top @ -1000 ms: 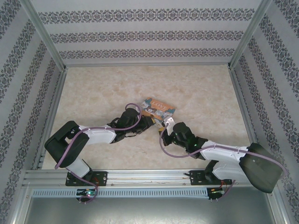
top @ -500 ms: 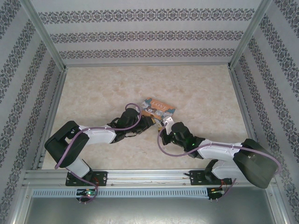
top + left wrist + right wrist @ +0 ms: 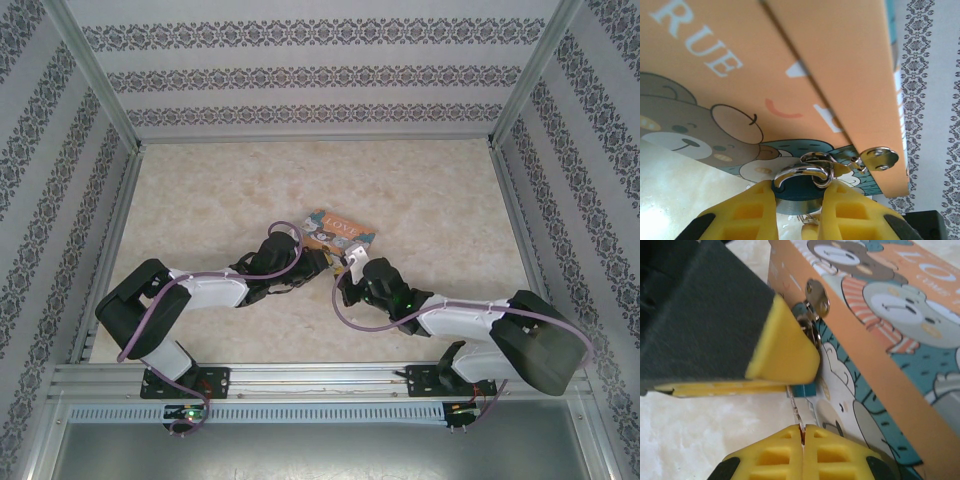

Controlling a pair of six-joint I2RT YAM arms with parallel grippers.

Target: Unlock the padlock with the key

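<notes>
The small teal padlock (image 3: 799, 191) hangs by its silvery shackle (image 3: 805, 171) from the hasp (image 3: 879, 158) of the orange tin box (image 3: 805, 65). My left gripper (image 3: 799, 212) is shut on the padlock's body, one yellow finger on each side. My right gripper (image 3: 803, 447) is shut on the thin silvery key (image 3: 795, 408), blade pointing up at the padlock's (image 3: 805, 390) underside. The key's tip meets the lock's lower edge, where the left gripper's finger (image 3: 782, 347) hides it. From above, both grippers (image 3: 325, 262) (image 3: 350, 270) meet at the tin's (image 3: 340, 232) near edge.
The tin box lies flat on the pale marbled table (image 3: 220, 200) near its middle. Patterned walls (image 3: 320, 75) and metal frame rails (image 3: 300, 378) enclose the table on all sides. The two arms crowd the space just in front of the tin.
The right arm has swung left and forward, bringing its gripper with the key up under the padlock. The left arm and the tin have stayed put.
</notes>
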